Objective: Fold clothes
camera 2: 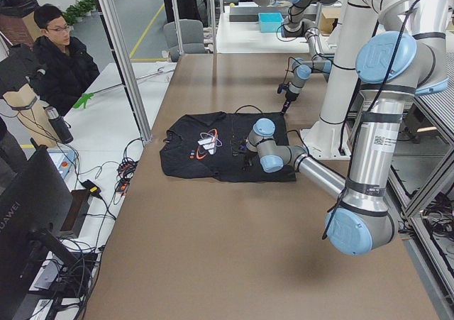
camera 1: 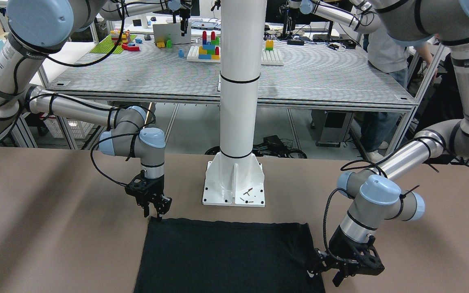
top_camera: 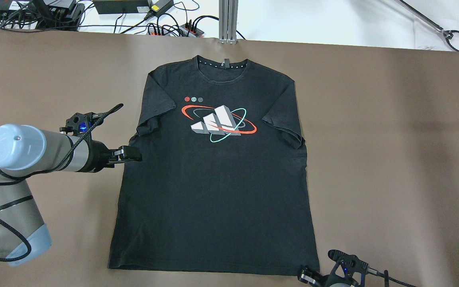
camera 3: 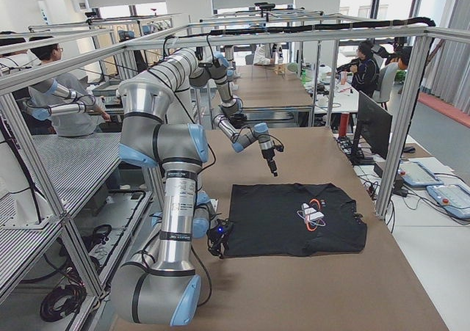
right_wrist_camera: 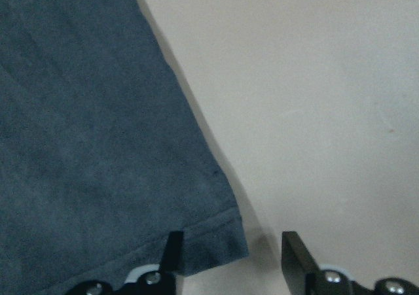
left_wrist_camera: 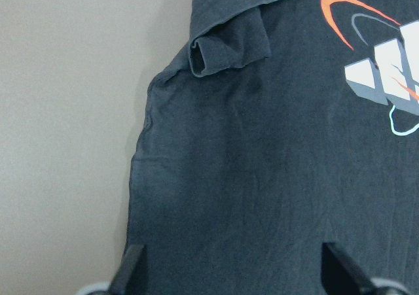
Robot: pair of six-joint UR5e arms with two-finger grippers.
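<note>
Since black T-shirt (top_camera: 213, 191) lies flat on brown surface (top_camera: 373, 159), judge it light, limp, sag-prone; pinch hem corner, side edge; left pincer (top_camera: 132, 153) apart over side edge; right pincer (right_wrist_camera: 232, 249) apart astride hem corner

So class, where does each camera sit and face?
Front: across the table, facing the pillar; left arm, right arm.
Overhead: above the table, looking down on shirt; left arm.
Left side: table's left end; left arm nearest.
Right side: opposite end; right arm nearest.
Left wrist: above sleeve; jaws.
Right wrist: above hem corner; jaws.
Overhead and left wrist share the logo.
</note>
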